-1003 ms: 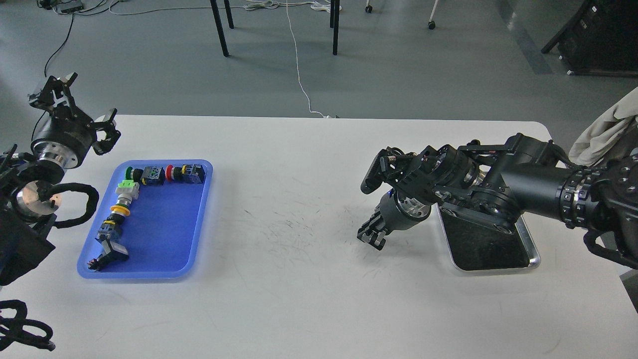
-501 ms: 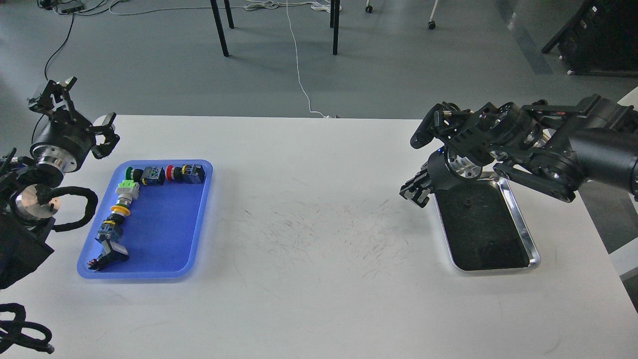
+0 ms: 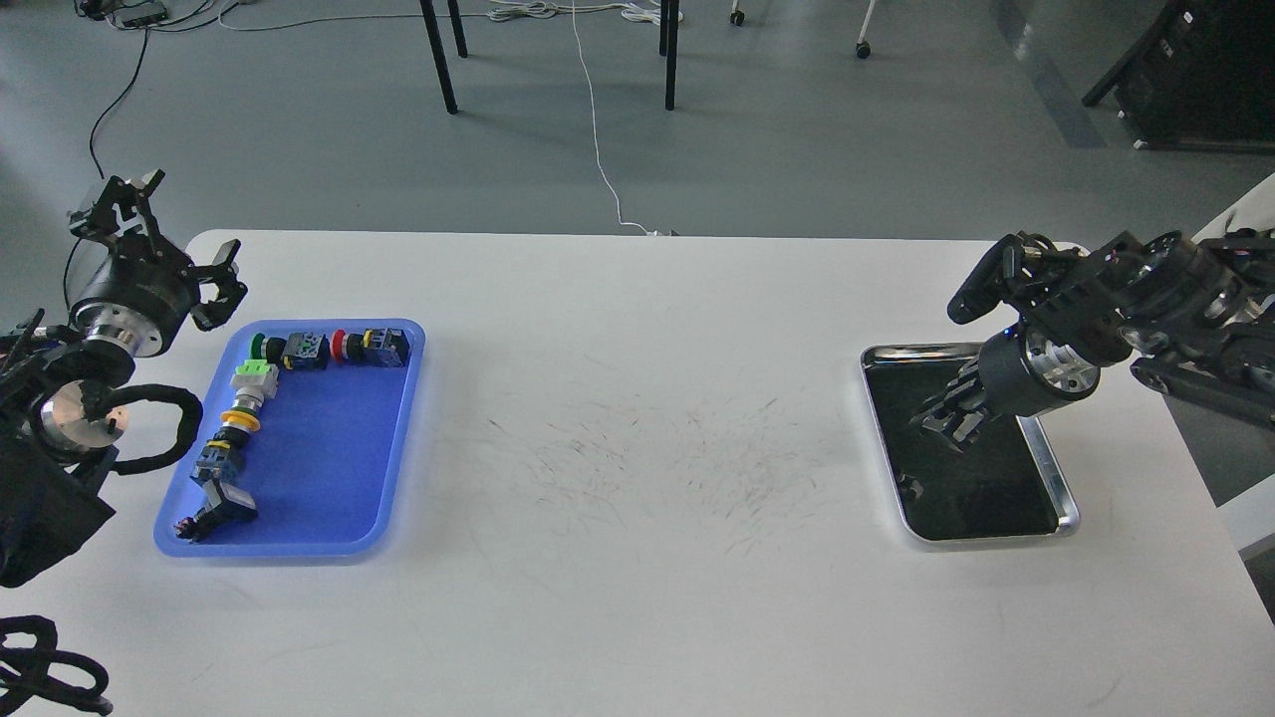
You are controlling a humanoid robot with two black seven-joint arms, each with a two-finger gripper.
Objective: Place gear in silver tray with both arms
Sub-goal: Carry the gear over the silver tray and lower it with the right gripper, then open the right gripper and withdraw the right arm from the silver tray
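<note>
The right hand [image 3: 944,423] hangs over the silver tray [image 3: 1056,483], pointing down and toward the tray's near-left part; it shows dark against the tray's dark bottom, so I cannot tell whether its fingers are apart or together. Just below and to the left of that hand, a small dark patch shows in the tray's shiny bottom near the left rim; it is too small to tell for sure whether it is the gear or only a reflection. The tray sits on the white desk [image 3: 637,597], under the right arm.

The left hand [image 3: 159,234] is raised at the far left edge of the desk, its fingers spread apart and holding nothing. Just beside it, toward the middle of the desk, lies the blue plastic tray [image 3: 329,498], with a row of push-button switches [image 3: 329,349] along its far side and down its left side
</note>
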